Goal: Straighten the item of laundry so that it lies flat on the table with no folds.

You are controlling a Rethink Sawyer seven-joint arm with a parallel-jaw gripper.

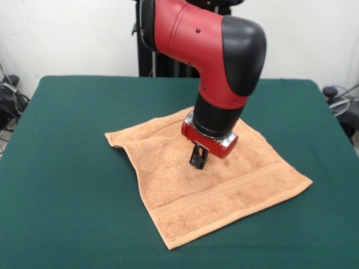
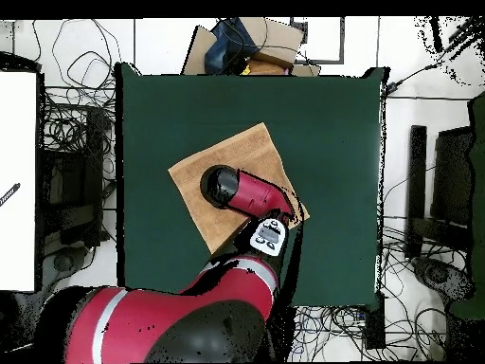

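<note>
The towel (image 1: 207, 179) lies spread on the table (image 1: 67, 185), slightly right of centre in the front view, turned so one corner points toward the camera. Its near portion, including the woven band, sits flat. Farther back, the left corner is lifted and curled, with a crease running down that left edge; this appears to be the only fold left. Above the towel's middle, the gripper (image 1: 198, 159) points down with its tips at or just above the cloth; whether contact is made cannot be told, nor how far the jaws stand apart, and nothing is seen held. Assessment: terry cloth, light, limp, not fragile, likely to drag on the felt rather than slide. Recommended hold: pinch the raised left corner and draw it outward.
</note>
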